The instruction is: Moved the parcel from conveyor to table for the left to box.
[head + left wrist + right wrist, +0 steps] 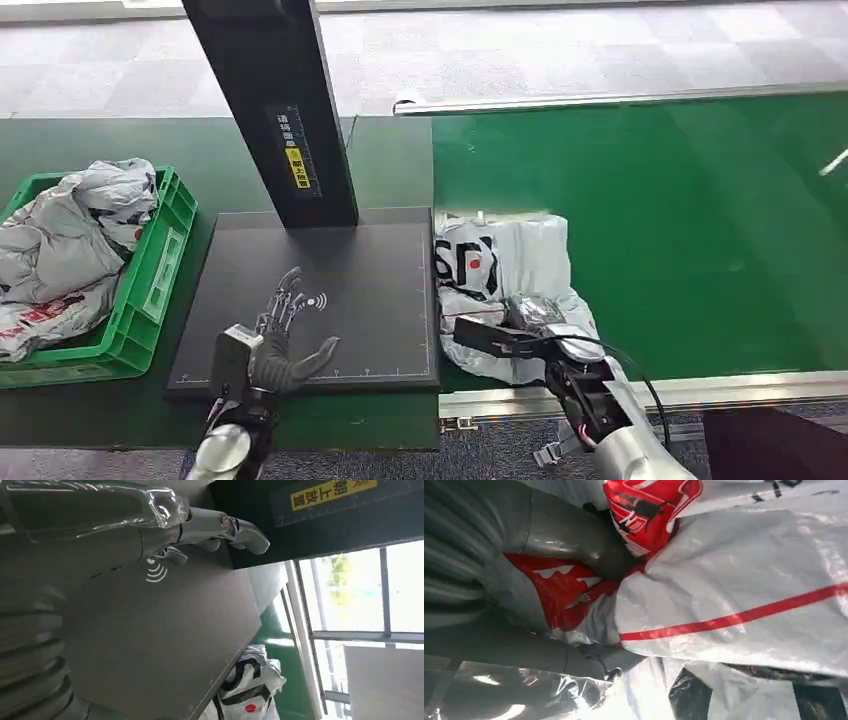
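Right hand (560, 352) fingers (609, 656) clamped on crumpled white plastic parcel (510, 275), green conveyor belt (680, 230). Left hand (285, 345) fingers apart over dark scanner-pad surface (380, 290); green crate (150, 290) to pad's left; grey tiled floor (600, 45).

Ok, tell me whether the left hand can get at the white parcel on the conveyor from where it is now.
Probably not yet. The left hand hovers open over the black pad, while the parcel lies past the pad's edge on the green conveyor, with the right hand already on it.
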You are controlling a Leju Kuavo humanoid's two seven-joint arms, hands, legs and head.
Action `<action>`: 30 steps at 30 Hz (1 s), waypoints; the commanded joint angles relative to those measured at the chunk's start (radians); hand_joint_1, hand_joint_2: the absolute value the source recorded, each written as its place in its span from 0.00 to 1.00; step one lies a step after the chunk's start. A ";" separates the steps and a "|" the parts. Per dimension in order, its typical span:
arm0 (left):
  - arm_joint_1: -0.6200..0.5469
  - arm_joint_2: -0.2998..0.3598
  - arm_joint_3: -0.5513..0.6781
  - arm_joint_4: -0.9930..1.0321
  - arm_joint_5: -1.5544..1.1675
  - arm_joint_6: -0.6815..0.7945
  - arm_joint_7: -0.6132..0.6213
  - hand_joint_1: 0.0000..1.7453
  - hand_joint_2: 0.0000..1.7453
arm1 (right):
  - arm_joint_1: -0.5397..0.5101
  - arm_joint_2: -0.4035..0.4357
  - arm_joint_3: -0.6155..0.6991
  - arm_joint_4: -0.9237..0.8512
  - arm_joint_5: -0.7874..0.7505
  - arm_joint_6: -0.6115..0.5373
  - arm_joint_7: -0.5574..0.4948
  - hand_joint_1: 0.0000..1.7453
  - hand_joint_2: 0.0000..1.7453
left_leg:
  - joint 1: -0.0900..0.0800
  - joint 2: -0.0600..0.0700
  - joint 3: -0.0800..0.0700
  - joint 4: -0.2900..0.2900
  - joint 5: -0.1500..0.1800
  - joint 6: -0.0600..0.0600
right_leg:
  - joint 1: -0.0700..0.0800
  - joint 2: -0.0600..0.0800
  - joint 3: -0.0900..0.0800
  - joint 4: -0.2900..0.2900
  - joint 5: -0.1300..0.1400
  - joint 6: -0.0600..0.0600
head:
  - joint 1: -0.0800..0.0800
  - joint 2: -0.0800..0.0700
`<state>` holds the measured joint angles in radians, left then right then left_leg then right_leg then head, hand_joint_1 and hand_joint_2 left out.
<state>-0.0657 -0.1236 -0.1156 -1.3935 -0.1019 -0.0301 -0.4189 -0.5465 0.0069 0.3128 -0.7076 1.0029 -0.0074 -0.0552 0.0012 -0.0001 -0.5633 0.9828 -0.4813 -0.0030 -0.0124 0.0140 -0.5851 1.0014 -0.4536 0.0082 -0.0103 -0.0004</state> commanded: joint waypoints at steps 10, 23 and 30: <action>0.030 -0.006 0.063 -0.065 -0.060 0.290 -0.148 0.00 1.00 | 0.156 0.067 -0.229 -0.537 -0.327 -0.400 -0.357 1.00 1.00 | 0.001 -0.002 0.000 -0.001 0.000 -0.001 | 0.001 -0.003 0.000 -0.001 -0.001 -0.001 | 0.000 0.000; 0.036 -0.054 0.152 -0.138 0.048 0.466 -0.234 0.00 1.00 | 0.201 0.079 -0.202 -0.684 -0.487 -0.513 -0.558 1.00 1.00 | 0.000 0.000 0.001 -0.001 -0.001 -0.001 | 0.000 -0.002 0.000 -0.001 -0.001 -0.001 | 0.000 0.000; 0.032 -0.061 0.169 -0.247 0.086 0.595 -0.279 0.00 1.00 | 0.048 0.070 -0.005 -0.477 -0.354 -0.362 -0.527 1.00 1.00 | 0.000 0.005 0.000 0.000 -0.001 -0.001 | 0.001 0.004 -0.002 0.000 0.000 -0.001 | 0.000 0.000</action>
<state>-0.0215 -0.1656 0.0092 -1.5519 -0.0091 0.4624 -0.6863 -0.3428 0.0752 0.1256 -1.3756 0.5421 -0.4856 -0.6214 0.0014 -0.0001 -0.5650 0.9827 -0.4814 -0.0031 -0.0122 0.0140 -0.5868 1.0014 -0.4539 0.0084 -0.0103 -0.0004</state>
